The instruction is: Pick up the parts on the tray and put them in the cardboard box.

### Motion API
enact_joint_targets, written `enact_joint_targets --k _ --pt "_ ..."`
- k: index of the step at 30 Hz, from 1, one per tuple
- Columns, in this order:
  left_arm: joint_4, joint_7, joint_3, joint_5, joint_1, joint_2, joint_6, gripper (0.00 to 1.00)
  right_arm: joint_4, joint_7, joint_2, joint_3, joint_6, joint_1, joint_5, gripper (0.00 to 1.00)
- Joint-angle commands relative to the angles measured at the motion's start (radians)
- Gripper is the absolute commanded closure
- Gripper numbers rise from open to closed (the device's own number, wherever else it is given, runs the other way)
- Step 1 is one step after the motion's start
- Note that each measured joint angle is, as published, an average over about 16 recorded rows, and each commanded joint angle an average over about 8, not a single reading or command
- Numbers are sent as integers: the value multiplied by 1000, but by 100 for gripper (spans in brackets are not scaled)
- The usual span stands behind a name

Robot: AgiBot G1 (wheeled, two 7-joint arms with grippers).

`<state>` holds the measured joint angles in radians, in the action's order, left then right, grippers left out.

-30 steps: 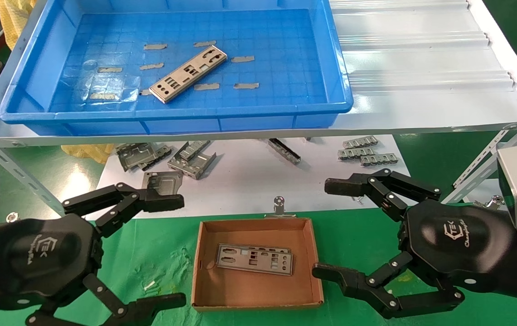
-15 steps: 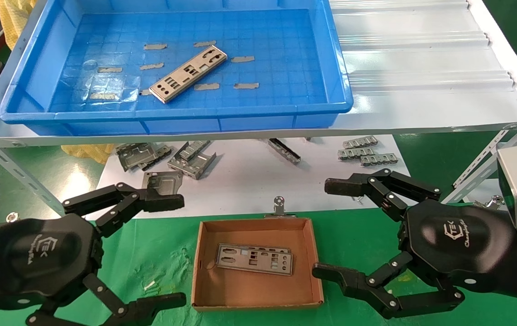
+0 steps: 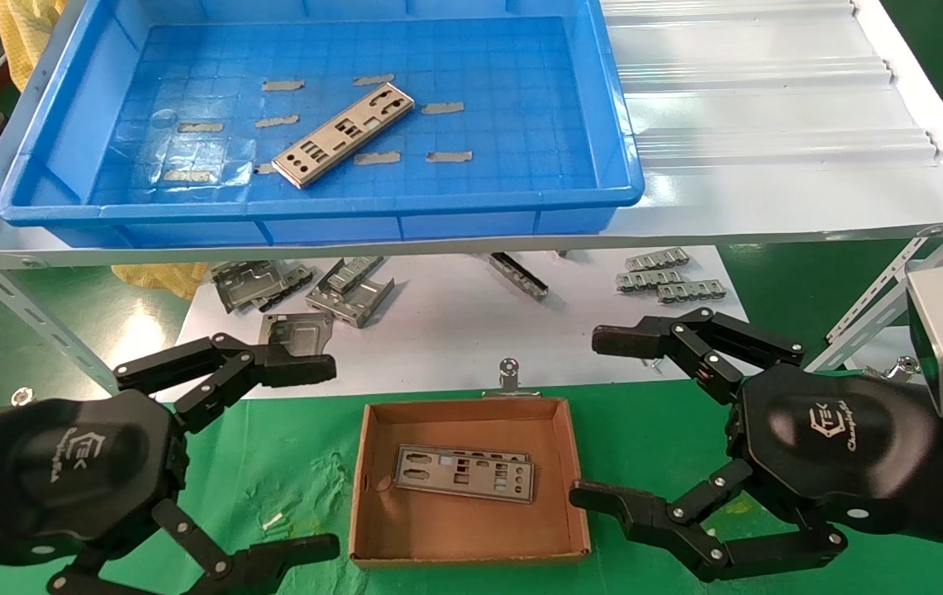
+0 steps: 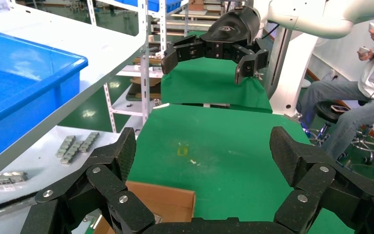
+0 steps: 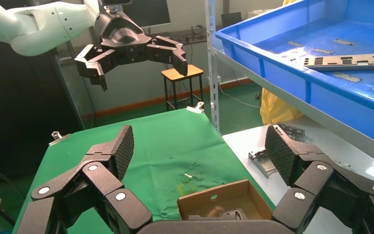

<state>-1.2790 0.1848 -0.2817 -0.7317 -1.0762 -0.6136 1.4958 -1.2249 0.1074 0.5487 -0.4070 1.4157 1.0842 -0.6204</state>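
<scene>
One silver-grey part (image 3: 345, 135) lies slantwise on the floor of the blue tray (image 3: 471, 208) up on the white shelf; the right wrist view shows it as a part (image 5: 350, 61) inside the tray (image 5: 292, 78). The cardboard box (image 3: 372, 545) sits on the green cloth between my arms with flat plates (image 3: 464, 474) in it. My left gripper (image 3: 314, 459) hovers wide open left of the box, holding nothing. My right gripper (image 3: 599, 417) hovers wide open right of the box, also holding nothing. The left wrist view catches a corner of the cardboard box (image 4: 160, 202).
Bent grey brackets (image 3: 306, 289) and small metal pieces (image 3: 669, 277) lie on the white board under the shelf. Grey tape strips (image 3: 376, 157) dot the tray floor. A metal clip (image 3: 509, 376) stands behind the box. Slanted shelf struts (image 3: 16, 306) flank both arms.
</scene>
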Motion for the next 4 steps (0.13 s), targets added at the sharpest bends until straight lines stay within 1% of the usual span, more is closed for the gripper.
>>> enact_joint_targets --k 1,4 --pt "0 0 0 0 0 0 0 0 0 0 0 0 0 0 0 0" --pt "0 0 0 0 0 0 0 0 0 0 0 0 0 0 0 0"
